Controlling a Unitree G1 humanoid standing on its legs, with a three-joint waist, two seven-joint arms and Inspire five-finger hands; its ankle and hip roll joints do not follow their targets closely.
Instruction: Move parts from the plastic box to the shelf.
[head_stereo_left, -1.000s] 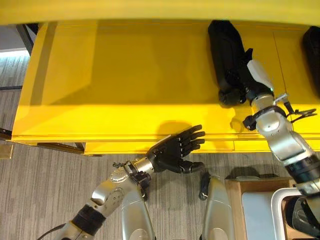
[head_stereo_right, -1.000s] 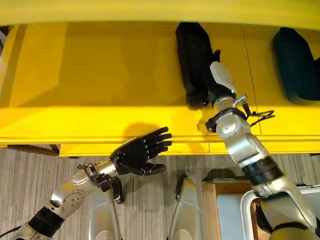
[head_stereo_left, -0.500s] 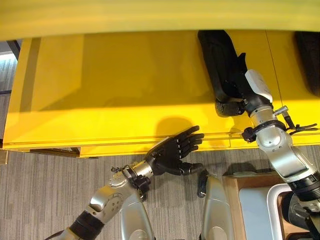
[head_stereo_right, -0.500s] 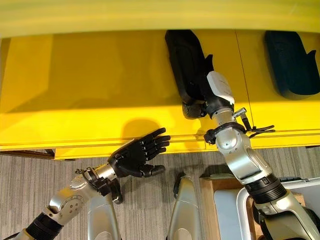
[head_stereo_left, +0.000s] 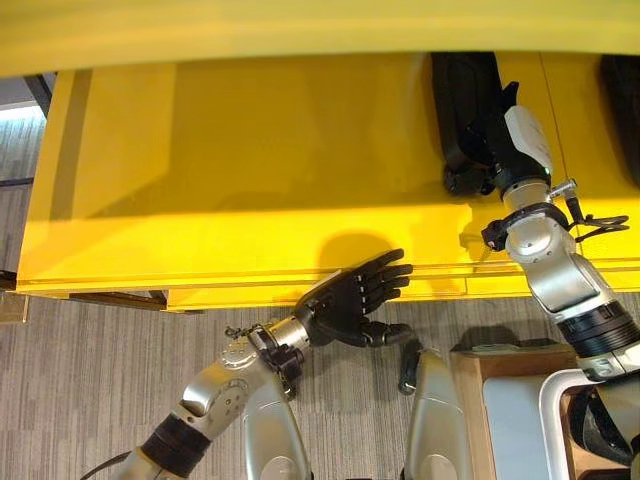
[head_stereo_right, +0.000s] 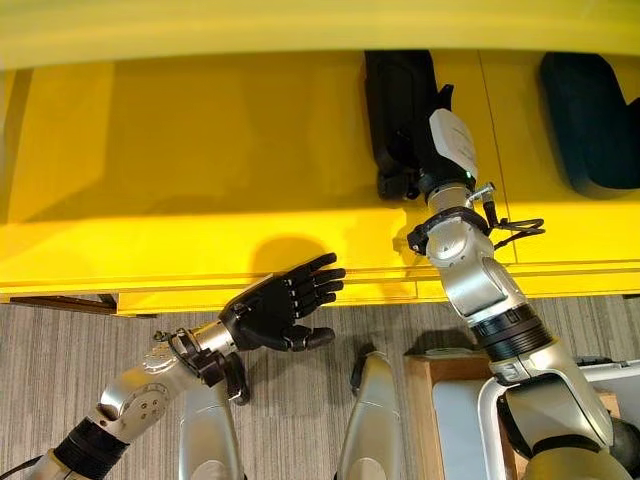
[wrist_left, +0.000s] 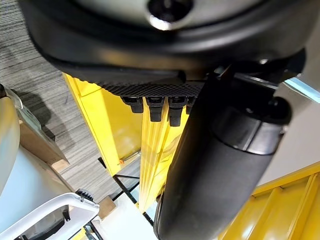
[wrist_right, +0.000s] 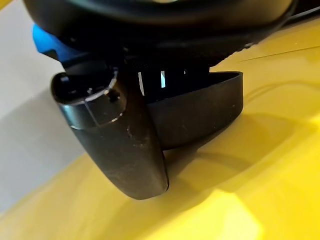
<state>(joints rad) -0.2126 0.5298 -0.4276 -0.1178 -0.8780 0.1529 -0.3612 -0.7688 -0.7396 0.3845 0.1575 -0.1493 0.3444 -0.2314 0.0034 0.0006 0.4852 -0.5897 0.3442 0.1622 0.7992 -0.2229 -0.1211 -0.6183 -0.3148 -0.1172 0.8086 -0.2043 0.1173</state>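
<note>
A yellow shelf (head_stereo_left: 250, 180) is seen from above, spanning the upper half of both eye views. At about 1 o'clock in the left eye view a long black part (head_stereo_left: 468, 110) lies on the shelf, its length running front to back. The right hand (head_stereo_left: 497, 150) is laid against the near end of this part, the white thumb cover lying along the part's right side; in the right wrist view the thumb is seen curved beside the part's dark moulded wall (wrist_right: 200, 115), and the fingers appear closed around it, the part resting on the yellow shelf board. A second black part (head_stereo_right: 590, 120) lies further along the shelf at 2 o'clock, well apart from the first. The left hand (head_stereo_left: 350, 305) is held at the middle of the view, just in front of the shelf's front edge, its fingers spread and straight, nothing in it. At 4 o'clock a white plastic box (head_stereo_left: 560, 410) is partly seen at the frame corner, beside a wooden surface (head_stereo_left: 475, 420). Grey striped carpet (head_stereo_left: 90, 380) covers the floor below the shelf.
</note>
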